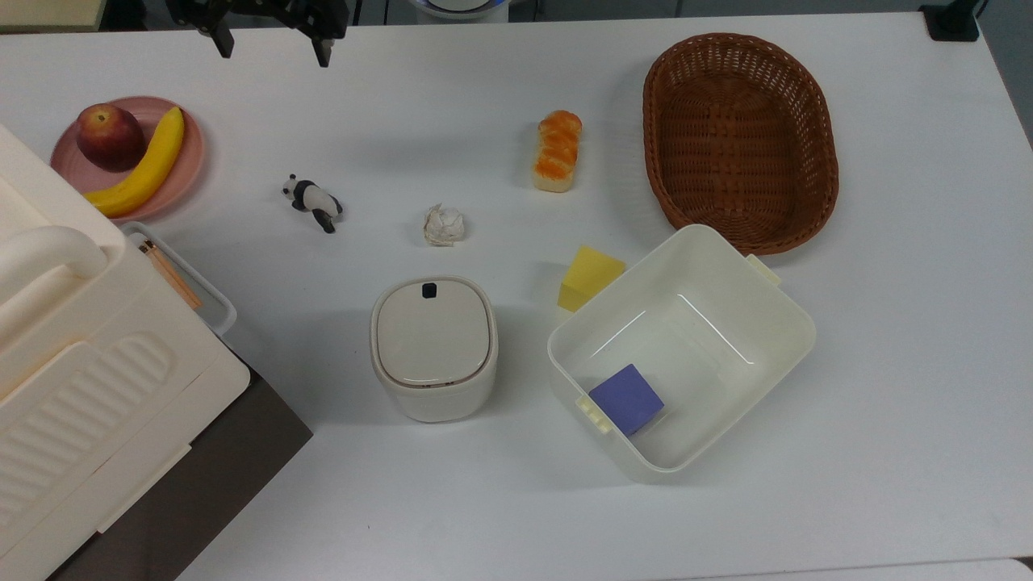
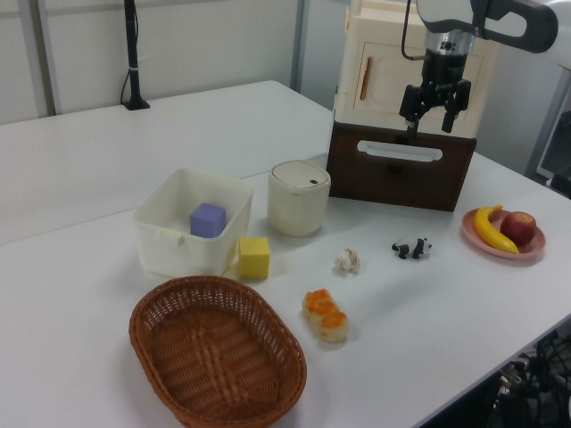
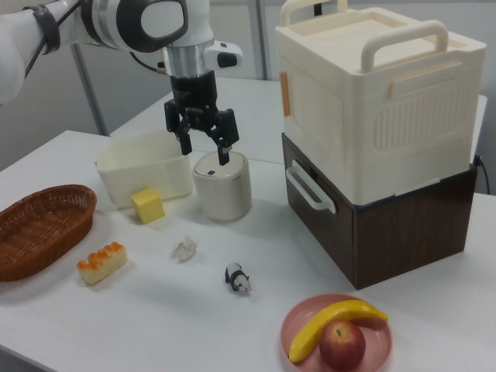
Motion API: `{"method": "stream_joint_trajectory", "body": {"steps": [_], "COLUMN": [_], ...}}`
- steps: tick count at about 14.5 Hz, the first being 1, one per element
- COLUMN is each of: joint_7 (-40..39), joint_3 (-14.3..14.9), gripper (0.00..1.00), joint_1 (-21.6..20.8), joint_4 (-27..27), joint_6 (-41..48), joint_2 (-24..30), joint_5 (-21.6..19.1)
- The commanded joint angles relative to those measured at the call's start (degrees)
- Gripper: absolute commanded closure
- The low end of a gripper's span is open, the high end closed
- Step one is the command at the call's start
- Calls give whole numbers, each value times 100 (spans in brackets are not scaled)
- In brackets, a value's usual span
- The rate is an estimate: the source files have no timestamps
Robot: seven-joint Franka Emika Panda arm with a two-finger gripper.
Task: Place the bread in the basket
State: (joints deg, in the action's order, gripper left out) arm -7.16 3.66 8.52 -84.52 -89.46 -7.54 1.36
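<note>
The bread (image 1: 557, 151), a small loaf with a glossy orange-brown braided top and pale sides, lies on the white table just left of the basket in the top view; it also shows as the bread (image 2: 325, 315) and the bread (image 3: 101, 262). The oval brown wicker basket (image 1: 740, 137) stands with nothing in it, also seen as the basket (image 2: 217, 357) and the basket (image 3: 40, 228). My gripper (image 1: 270, 50) hangs open high above the table, far from the loaf toward the top view's upper left; the gripper (image 2: 431, 116) and the gripper (image 3: 204, 147) hold nothing.
A cream square tub (image 1: 767, 315) holds a purple cube (image 1: 626, 399); a yellow block (image 1: 589, 277) sits beside it. A lidded white bin (image 1: 433, 347), a paper ball (image 1: 444, 225), a toy panda (image 1: 312, 201), a pink plate (image 1: 190, 157) with apple and banana, and a large cream box (image 3: 376, 93) share the table.
</note>
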Motion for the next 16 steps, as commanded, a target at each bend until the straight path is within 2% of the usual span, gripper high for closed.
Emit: {"method": "stream_joint_trajectory", "body": {"steps": [1,4,8,11,14,16], "joint_7": [-48,-40,-66,-31,459,776], "joint_3": [29,29,29,29,29,38], "gripper": [0,0,0,0,0,0], "joint_1": [-219,-350,-430,-509,-772,-1105], "joint_4": [-169,-415,-679,-995,-1452,-1689], "joint_6": [209,227,148,61,-492,-783], "joint_2": [77,77,50,50,121,130], "joint_5": [-93,-136,-487,-576,-585,-576]}}
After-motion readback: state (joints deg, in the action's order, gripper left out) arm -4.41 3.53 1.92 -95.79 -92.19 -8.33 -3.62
